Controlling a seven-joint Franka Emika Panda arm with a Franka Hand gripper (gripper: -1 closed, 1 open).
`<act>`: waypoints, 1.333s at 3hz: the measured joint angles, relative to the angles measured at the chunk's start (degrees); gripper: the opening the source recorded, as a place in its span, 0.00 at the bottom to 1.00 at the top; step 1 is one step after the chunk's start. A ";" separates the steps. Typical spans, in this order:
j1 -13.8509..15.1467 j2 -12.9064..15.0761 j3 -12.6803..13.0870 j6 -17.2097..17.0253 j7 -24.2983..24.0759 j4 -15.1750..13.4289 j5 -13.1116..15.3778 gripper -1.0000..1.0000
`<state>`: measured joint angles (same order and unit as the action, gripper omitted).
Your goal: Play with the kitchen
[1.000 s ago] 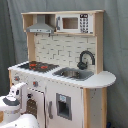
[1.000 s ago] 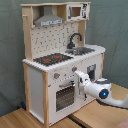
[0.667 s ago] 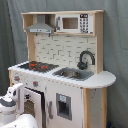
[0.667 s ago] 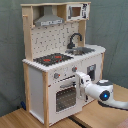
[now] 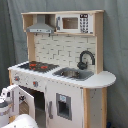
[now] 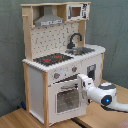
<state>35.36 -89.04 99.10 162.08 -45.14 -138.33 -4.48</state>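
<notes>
The end effector reaches the oven door of the kitchen; its grip cannot be told.

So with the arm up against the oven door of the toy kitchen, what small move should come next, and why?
Probably a short pull away from the kitchen, swinging the oven door wider. In the first exterior view the door already stands ajar, its edge out from the cabinet, and in the second exterior view the claw sits at the door's top edge by the handle. Whether it grips the handle cannot be told.
</notes>
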 joint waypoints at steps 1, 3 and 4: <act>-1.21 0.18 -0.12 -3.68 -3.61 1.08 3.82 0.00; -2.03 0.81 0.11 -10.36 -10.50 3.71 11.07 0.00; -2.09 1.28 0.46 -14.00 -13.55 5.32 14.27 0.00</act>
<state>33.27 -87.76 99.55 148.08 -58.69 -133.02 9.78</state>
